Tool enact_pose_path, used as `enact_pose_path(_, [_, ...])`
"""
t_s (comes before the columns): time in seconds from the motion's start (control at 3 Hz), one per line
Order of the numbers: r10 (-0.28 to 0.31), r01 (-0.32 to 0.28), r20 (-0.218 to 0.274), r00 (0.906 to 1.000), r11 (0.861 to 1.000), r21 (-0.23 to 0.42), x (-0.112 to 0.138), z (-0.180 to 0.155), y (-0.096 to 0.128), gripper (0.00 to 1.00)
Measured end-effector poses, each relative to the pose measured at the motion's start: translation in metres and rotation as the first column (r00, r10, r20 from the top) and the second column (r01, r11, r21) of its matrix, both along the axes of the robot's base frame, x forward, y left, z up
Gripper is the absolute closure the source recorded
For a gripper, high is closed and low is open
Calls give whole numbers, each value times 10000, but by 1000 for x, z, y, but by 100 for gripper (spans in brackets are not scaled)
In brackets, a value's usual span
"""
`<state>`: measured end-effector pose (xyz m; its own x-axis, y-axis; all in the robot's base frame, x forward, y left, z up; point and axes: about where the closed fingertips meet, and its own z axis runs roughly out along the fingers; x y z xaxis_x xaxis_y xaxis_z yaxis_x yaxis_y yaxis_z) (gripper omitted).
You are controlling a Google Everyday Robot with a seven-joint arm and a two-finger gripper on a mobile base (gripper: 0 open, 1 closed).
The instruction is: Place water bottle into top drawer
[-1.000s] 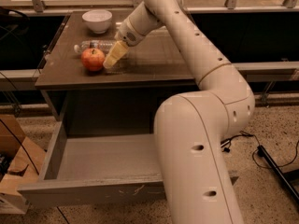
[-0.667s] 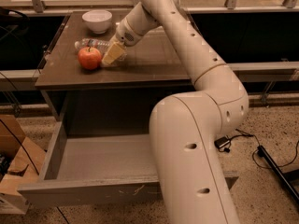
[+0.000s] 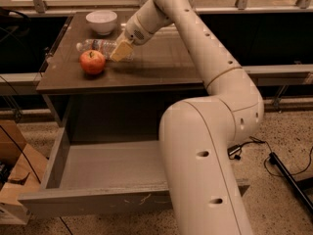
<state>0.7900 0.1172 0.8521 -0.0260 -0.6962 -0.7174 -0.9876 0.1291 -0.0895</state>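
Observation:
The water bottle (image 3: 97,45) lies on its side on the dark tabletop (image 3: 161,65), white cap pointing left, just behind a red apple (image 3: 93,61). My gripper (image 3: 121,51) hangs from the long white arm (image 3: 195,38) and sits at the bottle's right end, hiding that end; I cannot tell if it touches the bottle. The top drawer (image 3: 105,168) stands pulled open below the table, its grey inside bare, its scuffed front panel (image 3: 98,200) nearest the camera.
A white bowl (image 3: 101,21) stands at the table's back left. The arm's thick lower link (image 3: 205,170) covers the drawer's right part. Cardboard boxes (image 3: 14,180) sit on the floor at left, cables (image 3: 288,165) at right.
My gripper has shifted a little away from the apple and back toward the bottle's right end. The apple has shifted a little left and the bottle slightly back; the drawer has stayed in place.

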Motion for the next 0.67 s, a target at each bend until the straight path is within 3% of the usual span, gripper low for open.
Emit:
enact_pose_path(0.33, [-183,172,256,9995,9989,433,-7,25,-29,100])
enact_pose_path(0.67, [-698,661,523,9962,9955,682,-26,53,-79,100])
